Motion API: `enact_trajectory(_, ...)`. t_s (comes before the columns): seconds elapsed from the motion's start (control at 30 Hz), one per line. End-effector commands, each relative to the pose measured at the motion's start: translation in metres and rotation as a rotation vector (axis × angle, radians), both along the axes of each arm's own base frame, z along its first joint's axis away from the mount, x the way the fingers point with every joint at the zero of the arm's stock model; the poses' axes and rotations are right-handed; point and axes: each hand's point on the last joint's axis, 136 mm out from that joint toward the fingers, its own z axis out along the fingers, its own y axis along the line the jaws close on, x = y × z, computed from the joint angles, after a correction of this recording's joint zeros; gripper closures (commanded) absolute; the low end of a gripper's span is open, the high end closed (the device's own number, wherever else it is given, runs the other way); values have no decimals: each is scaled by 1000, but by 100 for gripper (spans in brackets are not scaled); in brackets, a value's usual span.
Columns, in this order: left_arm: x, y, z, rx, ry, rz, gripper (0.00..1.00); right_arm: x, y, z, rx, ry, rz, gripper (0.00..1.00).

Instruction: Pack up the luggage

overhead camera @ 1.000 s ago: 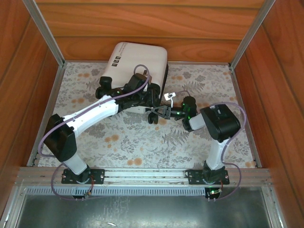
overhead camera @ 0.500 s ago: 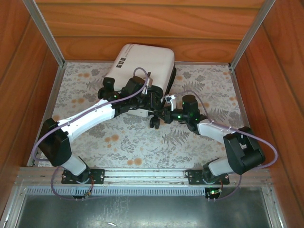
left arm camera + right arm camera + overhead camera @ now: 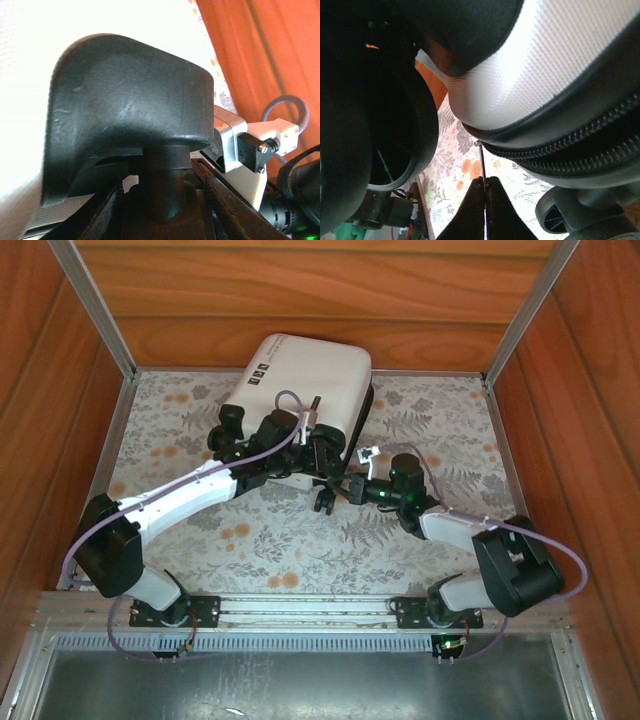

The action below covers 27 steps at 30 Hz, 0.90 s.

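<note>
Zipping shut, it seems | luggage [image 3: 300, 375] tilted at tabletop [image 3: 260, 540] far edge | left gripper [image 3: 325, 455] half-closed round wheel [image 3: 130, 125] | right gripper [image 3: 485, 182] pinched tight on zipper pull [image 3: 482, 160] | advice: draw along seam, case braced

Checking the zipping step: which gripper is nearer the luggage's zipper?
Right. The right gripper sits shut just below the zipper on the luggage's side. The left gripper is up at a black wheel mount on the shell.
</note>
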Motion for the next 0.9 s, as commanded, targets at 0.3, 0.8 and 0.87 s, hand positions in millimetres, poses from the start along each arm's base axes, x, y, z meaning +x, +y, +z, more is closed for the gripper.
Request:
enact_trajectory(0.3,85,92,-17,-215,103,602,100,32,-40,1,291,339,-392,100)
enact_trajectory(0.8,97,50,7,-263,46,485,100,27,5,10,-179,-69,-217,40)
enact_trajectory(0.87,98,47,9,-263,40,485,100,29,18,0,-264,-178,-210,36)
